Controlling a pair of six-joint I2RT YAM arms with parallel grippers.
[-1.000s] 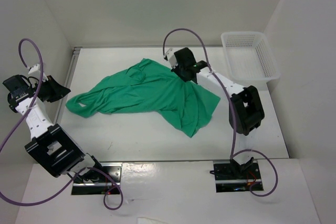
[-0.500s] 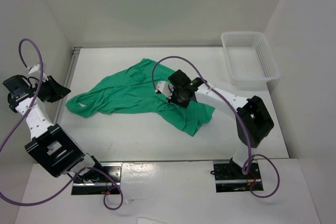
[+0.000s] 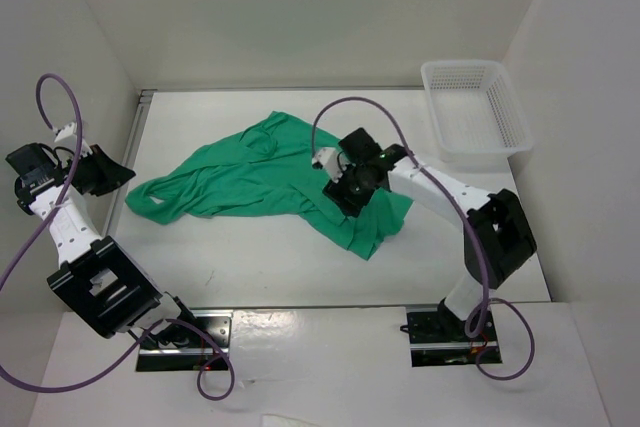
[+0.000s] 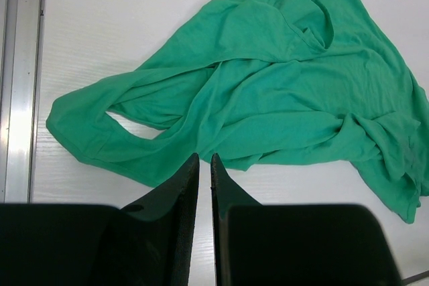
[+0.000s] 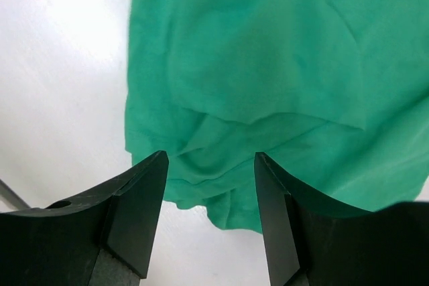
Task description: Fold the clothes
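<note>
With my right gripper (image 5: 211, 160) open above the limp, light-looking shirt (image 3: 240, 182) and left gripper (image 4: 204, 160) nearly closed, empty, I'd pinch the bunched corner nearest the table's (image 3: 250, 262) near edge.

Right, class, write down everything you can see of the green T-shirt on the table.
The plain emerald-green short-sleeved T-shirt, thin and soft-looking, lies crumpled and unfolded on the white table, stretching from a looped edge at left to a bunched flap at right. No print shows. The right gripper hangs over the bunched part, jaws apart, holding no cloth.
</note>
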